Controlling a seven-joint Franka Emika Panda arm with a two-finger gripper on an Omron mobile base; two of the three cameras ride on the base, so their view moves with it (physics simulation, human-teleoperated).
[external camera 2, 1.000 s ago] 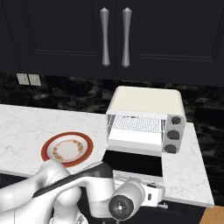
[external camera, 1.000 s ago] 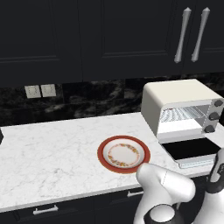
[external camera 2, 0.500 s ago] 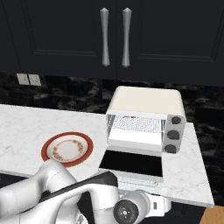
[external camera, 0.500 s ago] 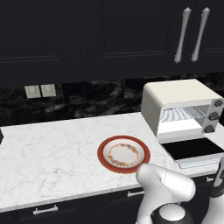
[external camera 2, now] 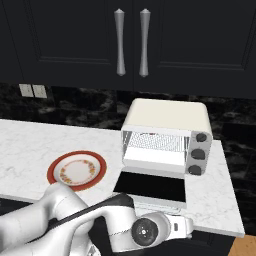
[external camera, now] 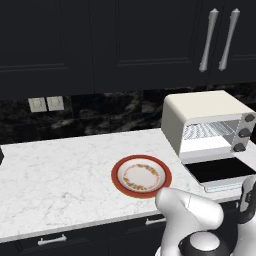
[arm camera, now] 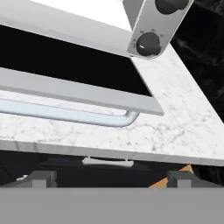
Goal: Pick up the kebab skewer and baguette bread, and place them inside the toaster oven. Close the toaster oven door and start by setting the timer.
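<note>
The end effector (arm camera: 105,177) is hanging low off the bench's front edge, jaws spread wide and holding nothing, looking down at the door handle from above the marble lip. The cream-white boxy toaster oven (external camera: 200,117) is sitting at the bench's right end, and its dark-glass door in a pale frame (external camera 2: 152,186) is lying folded down flat towards the front edge, silver bar handle (arm camera: 65,114) outermost.

That door looks stiff and hinged, light enough, I'd say, but the rounded bar is smooth and could slip; the best hold seems to be mid-bar, jaws straddling it, or a push up from underneath. The wire rack (external camera: 207,131) inside is too pale to tell what's lying on it.

The red-rimmed round plate (external camera: 142,176) is sitting near the front edge, left of the door, with nothing but its pattern showing. The dark timer knobs (external camera 2: 198,153) are stacked down the oven's right face. What's in the way: the white marble bench (arm camera: 175,118) edge itself, right between the fingers and that handle.
</note>
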